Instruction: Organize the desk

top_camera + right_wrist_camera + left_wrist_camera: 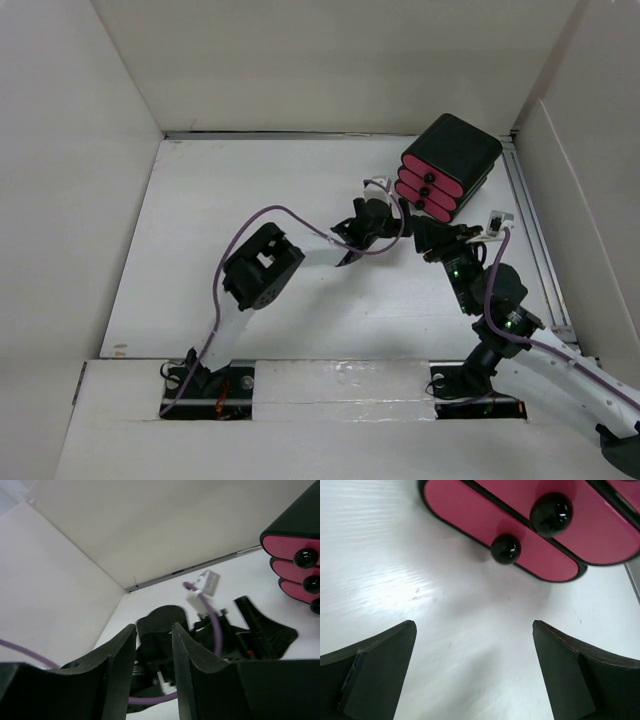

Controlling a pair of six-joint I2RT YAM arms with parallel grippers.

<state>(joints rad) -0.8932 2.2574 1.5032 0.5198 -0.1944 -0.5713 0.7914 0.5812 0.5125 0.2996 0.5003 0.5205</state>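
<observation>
The desk (200,220) is a wide white tabletop. A black box with three pink drawers (447,165) stands at its back right; each drawer has a black knob. My left gripper (392,212) is open wide and empty, low over the desk (395,555), just short of the lowest drawer (530,550) and its knob (505,548). My right gripper (425,238) sits just right of the left one, below the box. Its fingers (120,655) stand a narrow gap apart with nothing between them. The box also shows in the right wrist view (295,540).
Upright white wall panels (330,60) close in the desk at the back and both sides. A metal rail (530,220) runs along the right edge. The left arm's purple cable (280,215) loops over the middle. The left wrist (165,630) lies right before my right gripper.
</observation>
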